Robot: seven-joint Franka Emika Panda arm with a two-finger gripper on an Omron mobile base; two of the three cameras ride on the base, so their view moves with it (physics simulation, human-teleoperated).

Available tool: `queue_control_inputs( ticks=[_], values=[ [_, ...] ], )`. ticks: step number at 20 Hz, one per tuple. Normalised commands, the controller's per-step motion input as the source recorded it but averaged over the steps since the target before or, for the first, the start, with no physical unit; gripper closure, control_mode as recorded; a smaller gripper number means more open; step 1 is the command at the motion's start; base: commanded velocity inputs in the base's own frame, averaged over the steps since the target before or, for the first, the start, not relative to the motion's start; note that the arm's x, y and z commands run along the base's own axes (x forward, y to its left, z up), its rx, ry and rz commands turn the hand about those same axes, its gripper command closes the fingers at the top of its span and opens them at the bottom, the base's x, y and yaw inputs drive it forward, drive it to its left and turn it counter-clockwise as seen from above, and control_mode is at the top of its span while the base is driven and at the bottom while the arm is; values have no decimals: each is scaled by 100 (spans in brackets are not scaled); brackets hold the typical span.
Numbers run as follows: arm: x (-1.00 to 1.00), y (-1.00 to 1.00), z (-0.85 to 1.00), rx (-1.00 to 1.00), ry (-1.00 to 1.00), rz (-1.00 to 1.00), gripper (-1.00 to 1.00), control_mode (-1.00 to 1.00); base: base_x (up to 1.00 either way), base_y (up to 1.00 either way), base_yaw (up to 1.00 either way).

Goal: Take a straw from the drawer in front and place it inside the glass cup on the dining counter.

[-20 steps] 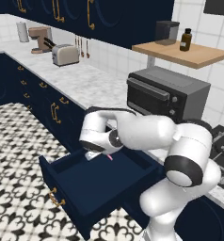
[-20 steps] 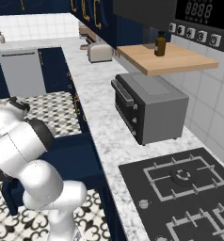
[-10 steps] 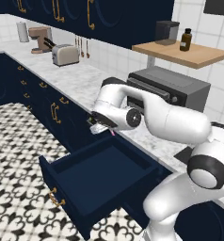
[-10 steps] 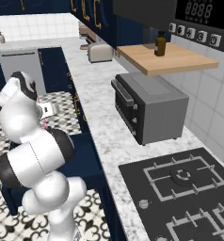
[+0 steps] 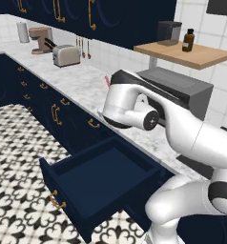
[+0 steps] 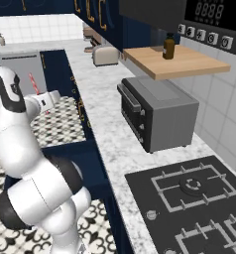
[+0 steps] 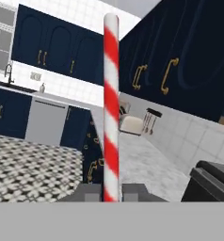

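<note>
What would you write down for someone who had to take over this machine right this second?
Gripper: shut on the red-and-white striped straw, held upright between the dark fingers; its tip also shows beside the arm in the left base view.
Wide navy drawer: standing open, nothing visible inside.
Done: straw taken out and lifted above the marble worktop.
Left: carry it to the dining counter and drop it into the glass cup; neither is in sight now.

Straw red/white striped, drawer dk navy w/ brass handle.
</note>
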Motion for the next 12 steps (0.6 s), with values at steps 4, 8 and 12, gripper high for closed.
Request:
queue_control_inputs(
  ticks=[4, 8, 12],
  values=[
    [-32, -19, 100, 0, 2, -12, 100, -100, 0, 0, 0],
    [-10, -11, 100, 4, 35, -10, 100, -100, 0, 0, 0],
    [-15, -6, 100, 5, 41, -9, 100, -100, 0, 0, 0]
  ],
)
